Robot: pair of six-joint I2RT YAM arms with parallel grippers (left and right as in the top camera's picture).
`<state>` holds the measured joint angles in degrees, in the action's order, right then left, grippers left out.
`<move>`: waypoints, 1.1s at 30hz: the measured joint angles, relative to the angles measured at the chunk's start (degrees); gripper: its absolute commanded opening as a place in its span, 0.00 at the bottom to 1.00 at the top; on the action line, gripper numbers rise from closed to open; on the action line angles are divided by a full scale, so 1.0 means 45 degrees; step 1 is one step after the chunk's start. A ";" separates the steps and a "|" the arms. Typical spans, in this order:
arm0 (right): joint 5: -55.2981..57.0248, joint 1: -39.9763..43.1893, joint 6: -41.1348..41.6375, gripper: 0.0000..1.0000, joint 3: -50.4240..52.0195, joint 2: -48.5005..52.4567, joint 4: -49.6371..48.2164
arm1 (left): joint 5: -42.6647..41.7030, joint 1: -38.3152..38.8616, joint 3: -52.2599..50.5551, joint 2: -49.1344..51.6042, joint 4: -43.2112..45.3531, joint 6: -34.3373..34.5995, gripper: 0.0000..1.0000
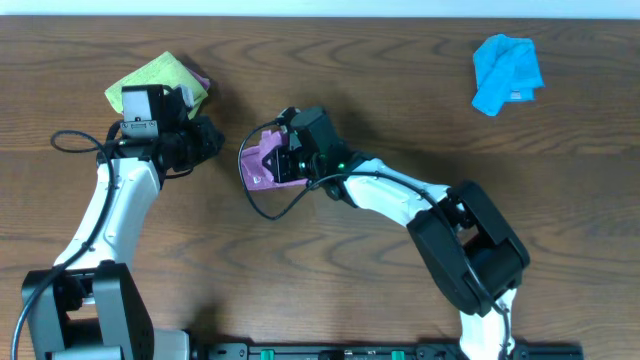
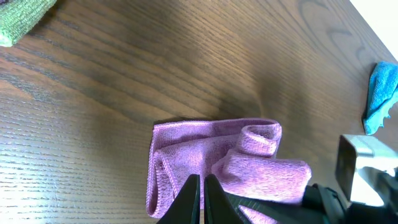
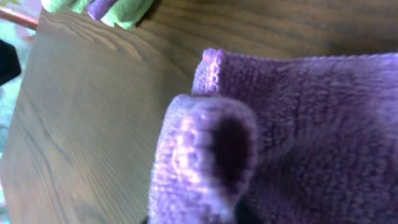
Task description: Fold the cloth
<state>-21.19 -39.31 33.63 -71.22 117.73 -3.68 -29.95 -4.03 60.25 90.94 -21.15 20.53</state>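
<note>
You will find the cloth [image 1: 258, 168] bunched near the middle of the table [image 1: 400, 90], one edge rolled into an open loop, with the right gripper [image 1: 288, 160] set directly over it; whether that pincer is clamped on the fabric or released cannot be told from any view. Your left gripper [image 2: 202, 185] is clenched on nothing, its fingers pressed together, hanging between the cloth and the lime-green cloth [image 1: 155, 80]. The blue cloth [image 1: 505, 72] lies well apart, near the table's far edge.
</note>
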 measured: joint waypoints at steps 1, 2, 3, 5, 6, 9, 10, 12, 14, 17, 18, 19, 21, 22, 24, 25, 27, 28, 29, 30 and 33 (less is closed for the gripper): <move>-0.0068 -0.0029 0.0019 0.34 0.0000 0.0000 0.0005 | 0.0000 0.0000 0.0000 0.0000 0.0000 0.0000 0.06; -0.0160 -0.0068 -0.0044 0.38 -0.0005 0.0000 -0.0010 | 0.0000 0.0000 0.0000 0.0000 0.0000 0.0000 0.06; -0.0267 -0.0117 -0.0078 0.41 -0.0019 0.0000 -0.0005 | 0.0005 0.0000 0.0000 0.0000 0.0005 0.0000 0.06; -0.0500 -0.0228 -0.0185 0.46 -0.0029 0.0000 0.0000 | 0.0005 0.0000 0.0000 0.0000 0.0039 0.0000 0.06; -0.0602 -0.0287 -0.0194 0.47 -0.0044 0.0000 0.0000 | 0.0005 0.0000 0.0000 0.0000 0.0068 0.0000 0.06; -0.0903 -0.0525 -0.0262 0.49 -0.0121 0.0000 0.0000 | 0.0005 0.0000 0.0000 0.0000 0.0126 0.0000 0.06; -0.0967 -0.0607 -0.0267 0.49 -0.0165 0.0000 0.0000 | 0.0005 0.0000 0.0000 0.0000 0.0126 0.0000 0.06; -0.1093 -0.0763 -0.0277 0.50 -0.0296 0.0000 -0.0015 | 0.0010 0.0000 0.0000 0.0000 0.0126 0.0000 0.06; -0.1146 -0.0933 -0.0325 0.53 -0.0481 0.0000 -0.0053 | 0.0010 0.0000 0.0000 0.0000 0.0126 0.0000 0.06; -0.1190 -0.1010 -0.0408 0.54 -0.0665 0.0000 -0.0141 | 0.0005 -0.0010 0.0000 0.0000 0.0126 0.0000 0.06; -0.1195 -0.1020 -0.0452 0.54 -0.0695 0.0000 -0.0180 | 0.0005 -0.0019 0.0000 0.0000 0.0131 0.0000 0.06; -0.1195 -0.1020 -0.0491 0.54 -0.0719 0.0000 -0.0199 | 0.0010 -0.0029 0.0000 0.0000 0.0121 0.0000 0.06; -0.1190 -0.1020 -0.0544 0.55 -0.0724 0.0000 -0.0194 | 0.0000 -0.0092 0.0000 0.0000 0.0126 0.0000 0.06; -0.1190 -0.0991 -0.0554 0.54 -0.0724 0.0000 -0.0199 | 0.0005 -0.0121 0.0000 0.0000 0.0121 0.0000 0.06; -0.1195 -0.0942 -0.0568 0.54 -0.0724 0.0000 -0.0194 | 0.0005 -0.0185 0.0000 0.0000 0.0117 0.0000 0.06; -0.1195 -0.0889 -0.0583 0.55 -0.0724 0.0000 -0.0185 | 0.0005 -0.0194 0.0000 -0.0005 0.0102 0.0000 0.06; -0.1209 -0.0704 -0.0588 0.55 -0.0724 0.0000 -0.0121 | 0.0005 -0.0243 0.0000 -0.0053 0.0078 0.0000 0.06; -0.1243 -0.0559 -0.0593 0.55 -0.0724 0.0000 -0.0073 | 0.0005 -0.0262 0.0000 -0.0117 0.0063 0.0000 0.06; -0.1292 -0.0432 -0.0593 0.56 -0.0724 0.0000 -0.0039 | 0.0005 -0.0277 0.0000 -0.0170 0.0058 0.0000 0.06; -0.1404 -0.0272 -0.0593 0.57 -0.0724 0.0000 -0.0010 | 0.0000 -0.0306 0.0000 -0.0248 0.0058 0.0000 0.06; -0.1904 0.0165 -0.0593 0.59 -0.0729 0.0000 0.0199 | -0.0005 -0.0408 0.0000 -0.0495 0.0010 0.0000 0.06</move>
<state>-29.76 -38.57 30.96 -74.50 117.73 -2.79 -29.98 -5.87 60.25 88.71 -21.10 20.53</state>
